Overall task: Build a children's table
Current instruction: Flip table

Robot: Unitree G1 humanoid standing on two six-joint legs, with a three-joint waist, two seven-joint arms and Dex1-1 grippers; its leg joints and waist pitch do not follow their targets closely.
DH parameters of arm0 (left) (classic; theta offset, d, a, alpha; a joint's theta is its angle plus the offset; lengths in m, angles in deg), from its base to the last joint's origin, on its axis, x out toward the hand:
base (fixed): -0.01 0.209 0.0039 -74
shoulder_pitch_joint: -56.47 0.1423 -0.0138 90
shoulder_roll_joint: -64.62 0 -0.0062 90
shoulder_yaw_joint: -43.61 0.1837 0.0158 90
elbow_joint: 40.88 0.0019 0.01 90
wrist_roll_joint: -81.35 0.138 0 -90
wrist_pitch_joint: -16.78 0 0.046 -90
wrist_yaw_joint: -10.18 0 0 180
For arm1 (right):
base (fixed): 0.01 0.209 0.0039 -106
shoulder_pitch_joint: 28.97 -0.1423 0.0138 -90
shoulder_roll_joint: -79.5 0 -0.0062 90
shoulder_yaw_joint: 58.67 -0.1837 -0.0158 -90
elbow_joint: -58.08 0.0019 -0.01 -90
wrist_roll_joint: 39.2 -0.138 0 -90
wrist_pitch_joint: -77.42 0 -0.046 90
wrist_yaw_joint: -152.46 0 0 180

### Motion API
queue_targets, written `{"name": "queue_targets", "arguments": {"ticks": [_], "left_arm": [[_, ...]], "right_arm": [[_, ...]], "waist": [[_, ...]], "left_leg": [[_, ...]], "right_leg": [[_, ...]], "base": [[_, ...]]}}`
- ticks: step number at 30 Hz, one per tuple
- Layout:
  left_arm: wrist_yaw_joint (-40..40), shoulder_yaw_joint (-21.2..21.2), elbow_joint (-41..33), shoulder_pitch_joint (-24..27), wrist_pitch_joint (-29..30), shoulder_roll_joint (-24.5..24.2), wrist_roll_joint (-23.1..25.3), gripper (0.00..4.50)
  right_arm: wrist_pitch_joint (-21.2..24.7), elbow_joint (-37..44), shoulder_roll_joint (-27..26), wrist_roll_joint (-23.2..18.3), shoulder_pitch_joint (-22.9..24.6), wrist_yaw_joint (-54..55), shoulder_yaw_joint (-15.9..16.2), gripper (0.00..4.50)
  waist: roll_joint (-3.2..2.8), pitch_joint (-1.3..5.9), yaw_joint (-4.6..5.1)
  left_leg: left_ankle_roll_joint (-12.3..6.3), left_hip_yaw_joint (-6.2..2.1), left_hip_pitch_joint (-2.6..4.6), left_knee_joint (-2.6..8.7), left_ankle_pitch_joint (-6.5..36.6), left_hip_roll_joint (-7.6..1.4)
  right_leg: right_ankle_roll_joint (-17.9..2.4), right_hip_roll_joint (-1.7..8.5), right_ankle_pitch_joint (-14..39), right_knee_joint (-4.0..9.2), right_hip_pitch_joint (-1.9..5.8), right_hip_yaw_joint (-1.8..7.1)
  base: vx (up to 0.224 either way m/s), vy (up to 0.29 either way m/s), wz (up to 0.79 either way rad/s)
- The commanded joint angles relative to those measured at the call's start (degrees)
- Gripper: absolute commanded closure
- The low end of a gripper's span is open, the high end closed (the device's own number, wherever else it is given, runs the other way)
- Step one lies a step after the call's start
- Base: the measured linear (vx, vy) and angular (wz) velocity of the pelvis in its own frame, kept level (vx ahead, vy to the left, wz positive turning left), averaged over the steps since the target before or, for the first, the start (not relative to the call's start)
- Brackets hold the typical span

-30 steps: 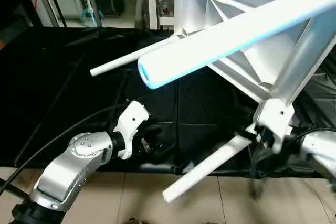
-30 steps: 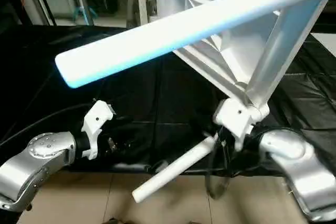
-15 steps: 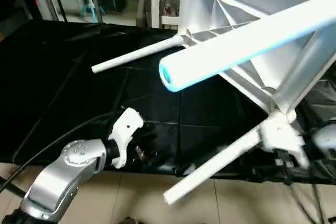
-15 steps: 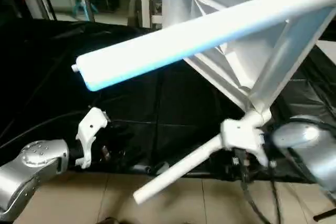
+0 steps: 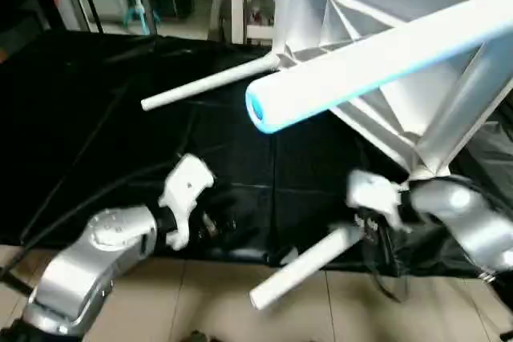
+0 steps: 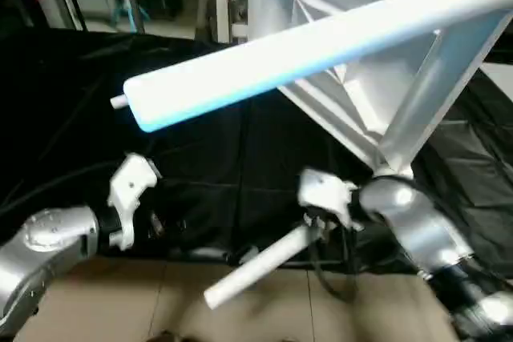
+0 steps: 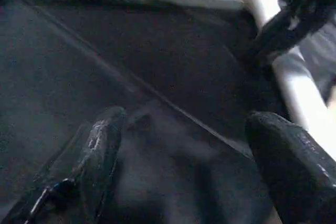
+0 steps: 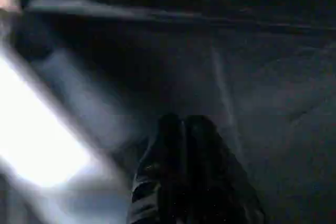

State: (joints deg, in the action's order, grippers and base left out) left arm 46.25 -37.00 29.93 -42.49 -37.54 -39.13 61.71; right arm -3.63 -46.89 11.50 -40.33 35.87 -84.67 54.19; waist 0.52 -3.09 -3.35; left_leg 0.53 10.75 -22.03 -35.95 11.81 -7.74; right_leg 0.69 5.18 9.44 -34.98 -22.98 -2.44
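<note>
black sheet [image 5: 96, 134] covers work table across frame middle. table top [image 5: 377, 6] tilted, ribbed underside facing camera, upper right. three legs seated in it: one [image 5: 377, 54] pointing at camera, one [image 5: 208, 86] toward upper left, one [image 5: 300, 266] lower centre. left gripper [image 7: 184, 145] lower left, fingers wide apart, empty. right gripper [image 8: 181, 145] lower right beside lower leg, fingers pressed together, holding nothing.

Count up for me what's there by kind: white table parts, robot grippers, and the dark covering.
Table top: 1
White legs: 3, namely
Grippers: 2, the left gripper and the right gripper
Black sheet: 1
Total: 7
</note>
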Motion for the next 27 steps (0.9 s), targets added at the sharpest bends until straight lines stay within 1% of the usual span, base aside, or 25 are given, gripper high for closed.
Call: {"name": "queue_targets", "arguments": {"ticks": [1,4,5,6,7,8,9,10,11,12,13,14,15,16,17,18,19,20,21,22,23,24,25,26,27], "left_arm": [[-0.09,-0.88,0.38,-0.84,-0.74,0.03,0.47,0.38],[-0.22,-1.1,0.63,-1.33,-1.33,0.22,0.73,0.38],[-0.32,-1.27,0.7,-1.51,-1.46,0.37,0.7,0.38],[-0.25,-1.41,0.15,-1.54,-0.84,0.66,-0.01,0.38],[-0.15,-1.4,0.0,-1.5,-0.7,0.71,-0.19,0.38],[0.46,-1.16,-1.11,-1.21,0.16,0.98,-1.25,0.38],[0.46,-1.16,-1.11,-1.21,0.16,0.98,-1.25,0.38],[0.77,-0.7,-1.95,-0.99,0.72,1.19,-1.81,0.38],[0.88,-0.47,-2.26,-0.88,0.9,1.25,-1.93,0.38],[1.14,0.16,-3.03,-0.6,1.36,1.38,-2.2,0.38],[1.2,0.31,-3.2,-0.53,1.46,1.41,-2.26,0.38],[1.04,0.56,-3.36,-0.23,1.49,1.45,-2.02,0.38],[0.82,0.66,-3.38,0.08,1.46,1.39,-1.69,0.38],[0.76,0.99,-3.23,0.41,1.3,1.05,-0.96,0.38],[0.76,0.99,-3.23,0.41,1.3,1.05,-0.96,0.38],[0.81,1.33,-3.12,0.77,1.09,0.62,-0.44,0.38],[0.96,1.66,-3.13,0.99,0.96,0.44,-0.28,0.38],[1.05,1.91,-3.18,1.1,0.9,0.43,-0.29,0.38],[1.09,2.09,-3.23,1.12,0.9,0.52,-0.35,0.38],[1.38,2.85,-3.29,0.73,0.91,1.1,-0.56,0.38],[1.4,2.88,-3.29,0.71,0.91,1.13,-0.57,0.38],[1.53,3.13,-3.28,0.51,0.93,1.36,-0.69,0.38],[2.11,3.73,-3.53,0.18,1.18,1.59,-1.13,0.38],[2.98,4.39,-3.85,-0.13,1.52,1.55,-1.64,0.38],[3.07,4.46,-3.89,-0.15,1.56,1.52,-1.68,0.38]], "right_arm": [[-1.92,-3.32,-1.41,1.13,-1.71,2.43,-1.19,4.43],[-3.44,-6.64,-4.11,1.64,-3.4,5.5,-1.77,4.43],[-3.63,-7.47,-5.18,1.4,-3.9,6.25,-2.23,4.43],[-5.01,-10.04,-7.63,1.5,-5.19,9.44,-3.71,4.43],[-5.41,-10.57,-7.95,1.62,-5.45,10.03,-3.88,4.43],[-8.39,-13.61,-9.65,2.67,-7.04,14.65,-5.01,4.43],[-8.39,-13.61,-9.65,2.67,-7.04,14.65,-5.01,4.43],[-9.78,-14.87,-10.66,1.95,-8.01,16.49,-6.36,4.43],[-9.61,-14.49,-11.03,0.69,-8.27,16.15,-7.33,4.43],[-8.97,-13.33,-12.0,-2.81,-8.92,15.02,-9.96,4.43],[-8.74,-12.98,-12.23,-3.74,-9.06,14.65,-10.62,4.43],[-6.28,-9.68,-11.7,-8.07,-8.99,9.9,-12.4,4.43],[-3.94,-6.33,-10.32,-11.28,-8.59,5.12,-13.28,4.43],[0.16,-0.91,-5.99,-14.9,-7.05,-3.05,-12.93,4.43],[0.16,-0.91,-5.99,-14.9,-7.05,-3.05,-12.93,4.43],[3.76,4.14,-1.11,-17.88,-5.19,-10.67,-11.92,4.43],[5.77,7.45,3.26,-18.92,-3.25,-15.57,-10.53,4.43],[6.53,9.41,6.45,-18.96,-1.66,-18.48,-9.24,4.43],[6.79,10.44,8.37,-18.7,-0.57,-19.98,-8.36,4.43],[7.45,12.82,12.54,-17.86,2.49,-23.51,-6.31,4.43],[7.48,12.9,12.68,-17.82,2.6,-23.62,-6.24,4.43],[7.78,13.5,13.62,-17.47,3.48,-24.51,-5.72,4.43],[8.05,13.74,14.3,-16.56,4.41,-25.18,-4.99,4.43],[7.84,13.81,14.47,-15.29,5.16,-25.52,-4.1,4.43],[7.81,13.84,14.43,-15.21,5.21,-25.51,-4.03,4.43]], "waist": [[-0.28,3.3,0.06],[-0.28,3.49,0.16],[-0.28,3.49,0.16],[-0.12,3.57,0.1],[-0.09,3.53,0.25],[0.18,3.57,0.13],[-0.02,3.56,0.19],[0.16,3.59,0.1],[0.07,3.48,0.1],[0.07,3.53,-0.09],[0.01,3.52,-0.13],[0.27,3.49,-0.01],[0.21,3.53,-0.26],[0.07,3.43,-0.3],[0.09,3.44,-0.49],[0.15,3.31,-0.61],[-0.09,3.23,-1.32],[-0.18,2.95,-1.34],[-0.14,3.05,-1.61],[-0.08,2.99,-1.54],[0.01,3.0,-1.59],[0.1,2.85,-1.37],[0.42,2.92,-1.13],[0.25,2.9,-1.1],[0.17,2.84,-0.95]], "left_leg": [[0.79,-2.46,1.38,5.41,17.75,-5.0],[0.52,-2.4,1.11,5.38,15.95,-4.94],[0.52,-2.4,1.11,5.38,15.95,-4.94],[0.1,-2.29,1.15,5.29,15.17,-4.93],[0.13,-2.26,1.0,5.34,14.95,-4.87],[0.22,-2.19,1.15,5.31,14.9,-4.98],[0.51,-2.16,1.09,5.29,14.51,-4.83],[0.5,-2.1,1.16,5.29,14.45,-4.83],[0.47,-2.09,1.18,5.35,14.51,-4.93],[0.21,-1.91,1.45,5.3,15.02,-4.94],[-0.13,-2.04,1.3,5.37,14.83,-5.03],[-0.49,-1.97,1.24,5.4,15.12,-4.96],[-0.69,-2.04,1.34,5.42,15.08,-5.12],[-1.24,-2.04,1.35,5.47,14.75,-5.2],[-1.65,-2.09,1.46,5.49,14.88,-5.2],[-2.05,-2.0,1.53,5.52,14.93,-5.31],[-2.1,-1.98,1.87,5.52,15.55,-5.58],[-1.92,-1.98,1.74,5.75,16.23,-5.63],[-1.38,-1.93,1.81,5.71,17.14,-5.61],[-1.0,-2.07,1.64,5.75,18.14,-5.59],[-0.85,-2.0,1.71,5.71,18.6,-5.61],[-0.62,-2.17,1.49,5.76,19.6,-5.55],[-0.43,-2.3,1.25,5.67,19.83,-5.47],[-0.26,-2.44,1.19,5.66,19.83,-5.49],[-0.15,-2.43,1.28,5.67,20.3,-5.47]], "right_leg": [[-13.81,3.35,15.32,4.05,1.67,2.37],[-14.61,3.35,12.31,3.65,1.95,2.34],[-14.61,3.35,12.31,3.65,1.95,2.34],[-15.08,3.46,11.71,3.59,1.96,2.38],[-15.27,3.37,11.72,3.57,2.06,2.31],[-15.26,3.48,11.9,3.57,1.98,2.3],[-15.45,3.43,12.03,3.47,1.91,2.27],[-15.35,3.35,11.97,3.5,1.97,2.24],[-15.17,3.39,11.97,3.47,1.96,2.32],[-15.0,3.41,12.25,3.59,1.93,2.41],[-14.85,3.4,11.96,3.43,2.03,2.4],[-14.71,3.18,12.13,3.47,2.13,2.36],[-14.45,3.32,11.93,3.41,2.25,2.39],[-14.04,3.12,11.51,3.32,2.22,2.35],[-13.68,2.98,11.32,3.34,2.44,2.25],[-13.52,3.05,11.39,3.43,2.31,2.38],[-12.98,3.14,12.06,3.6,2.27,2.45],[-12.65,3.15,13.12,3.82,2.2,2.56],[-12.58,3.38,14.47,4.06,2.22,2.54],[-12.41,3.54,16.11,4.25,2.23,2.55],[-12.27,3.64,17.01,4.42,2.09,2.62],[-12.1,3.8,18.98,4.63,2.05,2.64],[-11.62,3.96,20.73,4.72,2.1,2.62],[-11.39,4.01,21.6,4.7,2.08,2.59],[-11.25,3.96,22.63,4.89,1.91,2.56]], "base": [[0.0,0.0,0.0],[0.0,0.0,0.0],[0.0,0.0,0.0],[0.0,0.0,0.0],[0.0,0.0,0.0],[0.0,0.0,0.0],[0.0,0.0,0.0],[0.0,0.0,0.0],[0.0,0.0,0.0],[0.0,0.0,0.0],[0.0,0.0,0.0],[0.0,0.0,0.0],[0.0,0.0,0.0],[0.0,0.0,0.0],[0.0,0.0,0.0],[0.0,0.0,0.0],[0.0,0.0,0.0],[0.0,0.0,0.0],[0.0,0.0,0.0],[0.0,0.0,0.0],[0.0,0.0,0.0],[0.0,0.0,0.0],[0.0,0.0,0.0],[0.0,0.0,0.0],[0.0,0.0,0.0]]}}
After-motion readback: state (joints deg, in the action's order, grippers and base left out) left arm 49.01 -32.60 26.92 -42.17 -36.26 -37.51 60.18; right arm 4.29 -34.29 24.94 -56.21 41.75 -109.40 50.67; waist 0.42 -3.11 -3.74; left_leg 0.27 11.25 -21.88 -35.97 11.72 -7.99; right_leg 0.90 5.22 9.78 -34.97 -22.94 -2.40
